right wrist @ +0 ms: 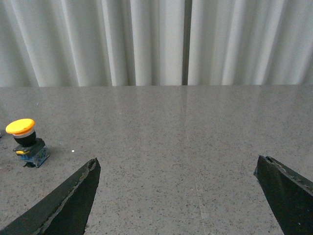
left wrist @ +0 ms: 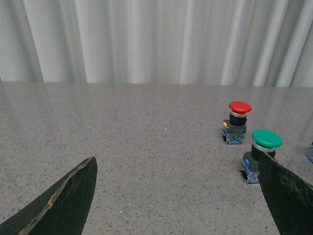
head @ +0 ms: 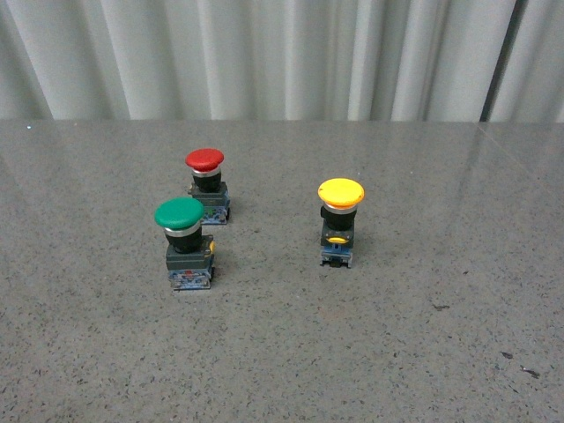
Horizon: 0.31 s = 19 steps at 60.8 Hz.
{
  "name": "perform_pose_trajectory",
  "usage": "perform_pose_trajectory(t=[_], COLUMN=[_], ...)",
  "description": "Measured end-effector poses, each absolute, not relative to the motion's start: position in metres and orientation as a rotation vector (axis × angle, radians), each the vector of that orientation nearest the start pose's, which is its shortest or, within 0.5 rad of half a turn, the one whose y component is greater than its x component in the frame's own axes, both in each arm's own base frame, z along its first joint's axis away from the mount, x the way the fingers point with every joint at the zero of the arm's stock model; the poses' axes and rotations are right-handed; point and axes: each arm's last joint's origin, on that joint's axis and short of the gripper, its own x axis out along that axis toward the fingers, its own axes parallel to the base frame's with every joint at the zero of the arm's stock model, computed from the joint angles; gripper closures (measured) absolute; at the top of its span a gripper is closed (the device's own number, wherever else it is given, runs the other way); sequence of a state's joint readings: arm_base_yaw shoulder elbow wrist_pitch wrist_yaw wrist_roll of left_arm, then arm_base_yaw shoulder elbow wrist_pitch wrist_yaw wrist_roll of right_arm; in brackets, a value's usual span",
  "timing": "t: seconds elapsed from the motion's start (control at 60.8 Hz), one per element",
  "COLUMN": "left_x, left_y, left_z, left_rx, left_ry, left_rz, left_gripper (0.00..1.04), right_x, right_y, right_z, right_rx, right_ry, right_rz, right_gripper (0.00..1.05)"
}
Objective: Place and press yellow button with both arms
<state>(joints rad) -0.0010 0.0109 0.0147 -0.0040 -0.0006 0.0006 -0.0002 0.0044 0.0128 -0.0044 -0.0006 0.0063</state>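
Front view: three push buttons standing upright on the grey speckled bench (head: pixel 423 352); neither of my arms shows in it; pleated white curtain (head: pixel 282 53) runs behind the far edge.

Yellow button (head: pixel 340 222) is right of centre, cap up, black neck, dark block base with a small yellow mark on the front; it touches nothing; well apart from the other two.

Green button (head: pixel 184 241) sits left of centre, nearest of the left pair; red button (head: pixel 207 184) is just behind it and slightly right; the two are near each other but not touching.

Left claw (left wrist: pixel 178 196): fingers spread wide, nothing between them; one finger (left wrist: pixel 63 200) has a worn pale edge, the other finger (left wrist: pixel 288 196) overlaps the green button's base in its wrist view; cannot tell whether it touches it. That view also shows the green button (left wrist: pixel 264 147) and the red button (left wrist: pixel 236 121) farther off; a sliver of some object at the picture's edge, too cropped to name.

Right claw (right wrist: pixel 178 196): also spread wide, holding nothing; both dark fingers (right wrist: pixel 68 203) hang over bare bench; the yellow button (right wrist: pixel 25 142) stands clear of the claw, out past one finger, upright, untouched.

Bench surface is glossy, with faint curtain reflections near the far edge; a few small dark specks near right.
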Motion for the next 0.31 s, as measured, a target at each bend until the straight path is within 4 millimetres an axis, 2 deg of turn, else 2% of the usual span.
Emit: perform_pose_trajectory(t=[0.312], left_x=[0.0975], left_y=[-0.0001], left_z=[0.1673], left_rx=[0.001], left_ry=[0.0], left_rz=[0.0], left_gripper=[0.07], right_x=[0.0972], right_y=[0.0], right_z=[0.1671], right_rx=[0.006], right_ry=[-0.004], right_rz=[0.0], right_gripper=[0.07])
